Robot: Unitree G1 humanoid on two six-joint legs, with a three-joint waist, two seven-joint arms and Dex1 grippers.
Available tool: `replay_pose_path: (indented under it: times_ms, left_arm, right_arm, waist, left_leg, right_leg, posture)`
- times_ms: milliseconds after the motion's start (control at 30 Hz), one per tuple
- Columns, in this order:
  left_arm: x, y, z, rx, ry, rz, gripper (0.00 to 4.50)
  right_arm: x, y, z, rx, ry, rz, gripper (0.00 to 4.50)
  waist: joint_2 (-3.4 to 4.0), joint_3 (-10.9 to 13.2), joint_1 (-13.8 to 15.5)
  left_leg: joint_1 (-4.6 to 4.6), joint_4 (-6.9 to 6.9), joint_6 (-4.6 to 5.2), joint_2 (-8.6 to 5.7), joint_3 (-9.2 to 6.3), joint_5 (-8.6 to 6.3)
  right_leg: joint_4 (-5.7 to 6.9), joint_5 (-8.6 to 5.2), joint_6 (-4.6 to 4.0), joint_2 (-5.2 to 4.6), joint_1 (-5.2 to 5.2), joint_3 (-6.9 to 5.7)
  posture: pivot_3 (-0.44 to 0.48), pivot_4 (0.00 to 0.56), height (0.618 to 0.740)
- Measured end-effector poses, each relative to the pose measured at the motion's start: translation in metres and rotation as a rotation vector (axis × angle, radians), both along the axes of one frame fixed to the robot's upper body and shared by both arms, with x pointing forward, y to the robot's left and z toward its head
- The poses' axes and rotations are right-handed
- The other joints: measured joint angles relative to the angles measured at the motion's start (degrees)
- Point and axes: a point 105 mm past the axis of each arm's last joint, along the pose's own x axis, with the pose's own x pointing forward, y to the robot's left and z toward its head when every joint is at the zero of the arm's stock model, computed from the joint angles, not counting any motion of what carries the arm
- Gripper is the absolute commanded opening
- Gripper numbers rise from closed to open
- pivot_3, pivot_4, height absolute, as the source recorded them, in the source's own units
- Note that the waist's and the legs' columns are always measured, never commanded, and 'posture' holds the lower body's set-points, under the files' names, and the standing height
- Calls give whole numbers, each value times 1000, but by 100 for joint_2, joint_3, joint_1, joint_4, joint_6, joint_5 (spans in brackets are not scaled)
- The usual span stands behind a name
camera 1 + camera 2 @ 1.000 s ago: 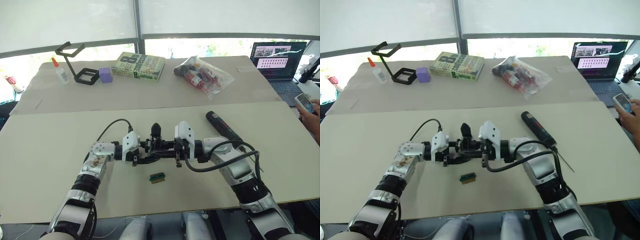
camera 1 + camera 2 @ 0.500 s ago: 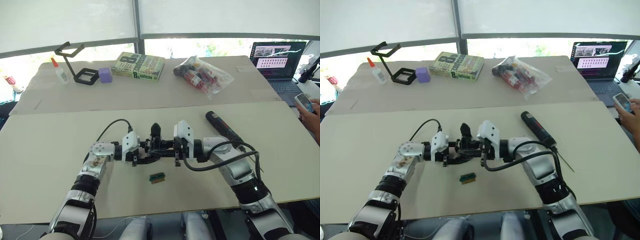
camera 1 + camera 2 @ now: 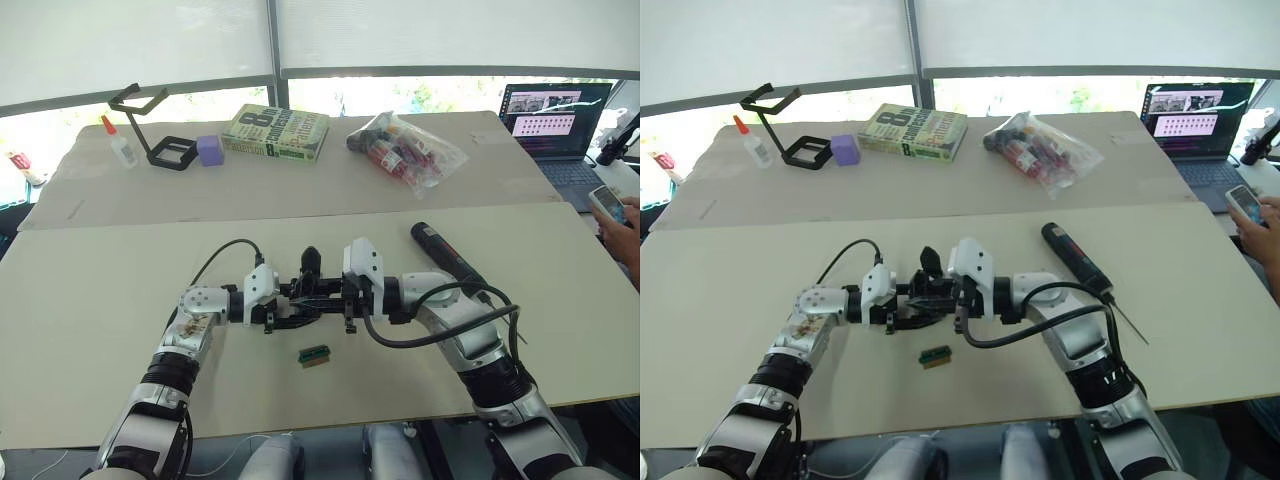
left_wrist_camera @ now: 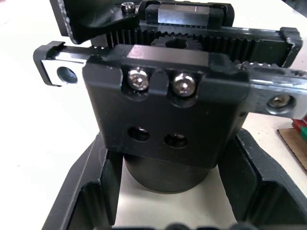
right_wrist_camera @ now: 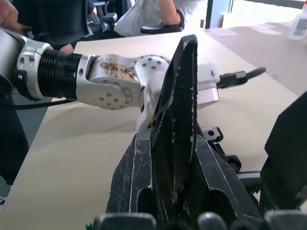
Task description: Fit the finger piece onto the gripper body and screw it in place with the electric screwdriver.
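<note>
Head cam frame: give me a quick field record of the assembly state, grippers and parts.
left gripper: shut on gripper body
right gripper: shut on finger piece, brought against the gripper body mid-table
electric screwdriver: lying on the table, beside the right arm, not held
green-and-brown block: on the table, just in front of the grippers
screw step: not started

On the tables: one book (image 3: 276, 133), one glue bottle (image 3: 122, 143), one purple block (image 3: 209, 150), one laptop (image 3: 556, 128), one screwdriver (image 3: 447, 257) (black), one green-and-brown block (image 3: 314, 355).
</note>
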Motion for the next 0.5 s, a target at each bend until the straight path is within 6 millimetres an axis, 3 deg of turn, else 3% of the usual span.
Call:
replay_pose_path:
  times_ms: [500]
  left_arm:
    - [0, 0, -1, 2, 18, 6, 2304]
  right_arm:
    - [3, -1, -11, -20, 29, -21, 381]
  waist:
    - [7, -19, -2]
  left_leg:
    - [2, 0, 0, 0, 0, 0]
  right_leg:
    - [0, 0, 0, 0, 2, 0]
  posture:
    - [0, 150, 740]
